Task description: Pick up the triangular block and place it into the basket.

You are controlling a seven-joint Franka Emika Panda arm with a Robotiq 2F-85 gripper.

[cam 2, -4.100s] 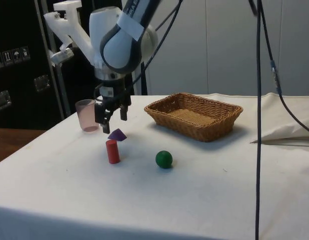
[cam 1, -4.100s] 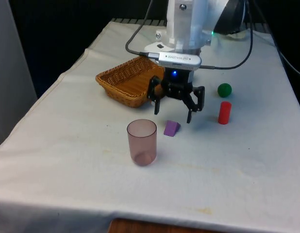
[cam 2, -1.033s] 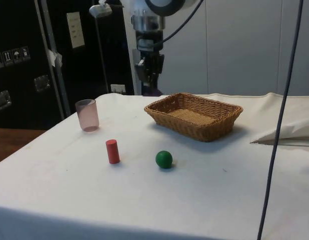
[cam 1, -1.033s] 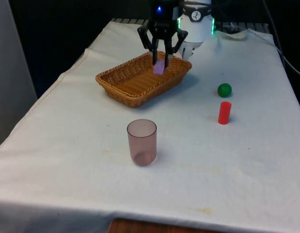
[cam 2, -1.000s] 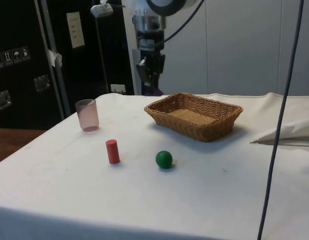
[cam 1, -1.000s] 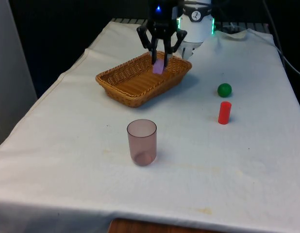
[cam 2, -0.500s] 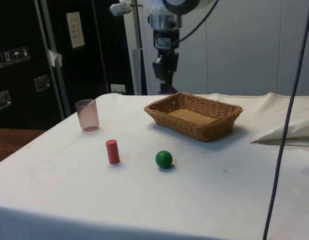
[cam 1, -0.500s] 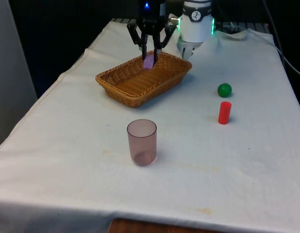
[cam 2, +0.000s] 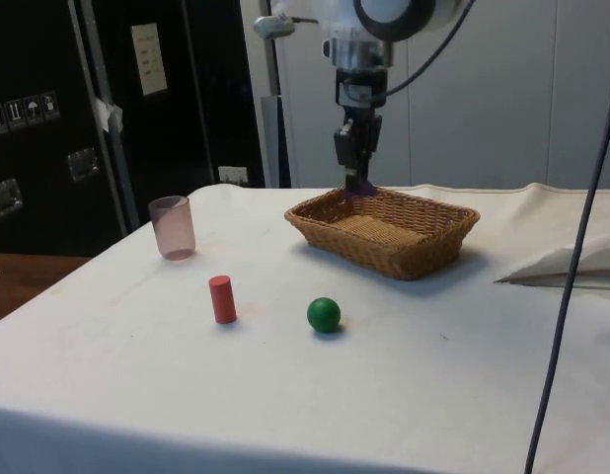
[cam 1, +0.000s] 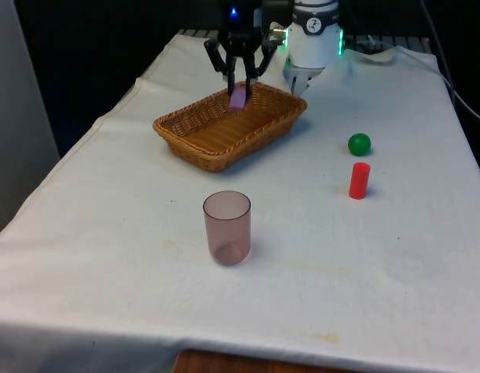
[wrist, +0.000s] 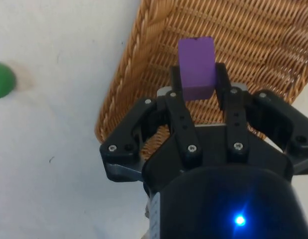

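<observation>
Pincer [cam 1: 238,92] points straight down, clamping purple triangular block [wrist: 196,67] above basket [cam 1: 195,134].

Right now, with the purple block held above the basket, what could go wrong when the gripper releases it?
The gripper holds the purple block above the basket, near its far rim rather than the middle. If it opens here, the block may hit the rim and tumble onto the cloth. The block also hangs well above the basket floor, so it might bounce.
</observation>
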